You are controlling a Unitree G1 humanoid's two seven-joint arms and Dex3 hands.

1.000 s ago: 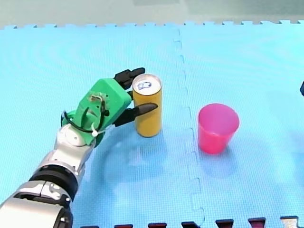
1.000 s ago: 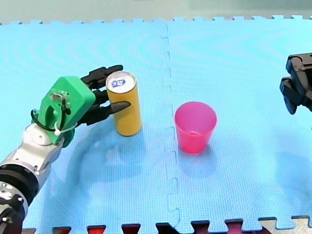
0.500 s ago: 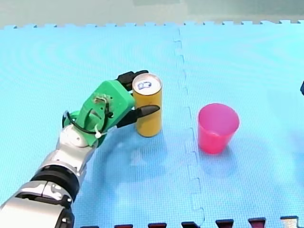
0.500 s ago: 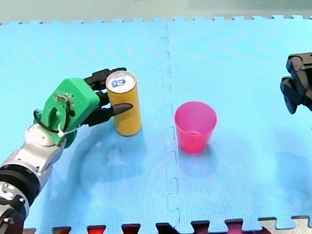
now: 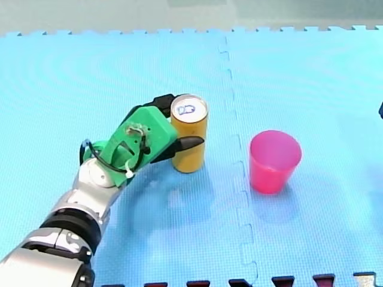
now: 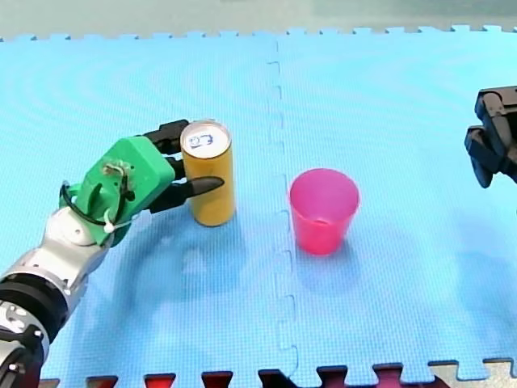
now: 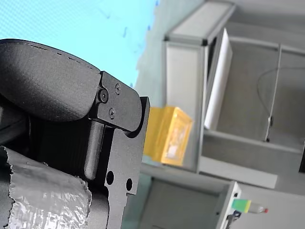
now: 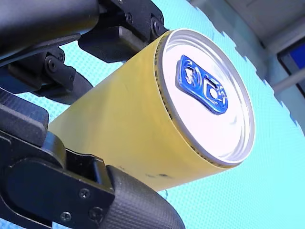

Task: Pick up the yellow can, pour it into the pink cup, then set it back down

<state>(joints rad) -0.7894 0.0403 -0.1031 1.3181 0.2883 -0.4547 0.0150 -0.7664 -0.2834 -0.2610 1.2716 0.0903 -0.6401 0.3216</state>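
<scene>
Two joined squares of blue foam mat (image 5: 299, 72) carry everything. Our left hand (image 5: 140, 143), under a green cover, reaches in from the left, its black fingers (image 5: 187, 142) closed around the yellow can (image 5: 192, 127). The can is left of the pink cup (image 5: 274, 161), apart from it. Our right hand (image 6: 494, 137) is at the far right edge; it is empty, but we cannot tell how open or closed its grip is.

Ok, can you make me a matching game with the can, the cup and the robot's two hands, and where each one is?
Things:
1. yellow can
2. pink cup
3. left hand
4. right hand

Places:
A. far right over the foam mat, holding nothing
B. gripping the can
C. standing alone, right of the mat's seam
D. between black fingers, blue tab on top

Pairs: 1-D, 2-C, 3-B, 4-A.
</scene>
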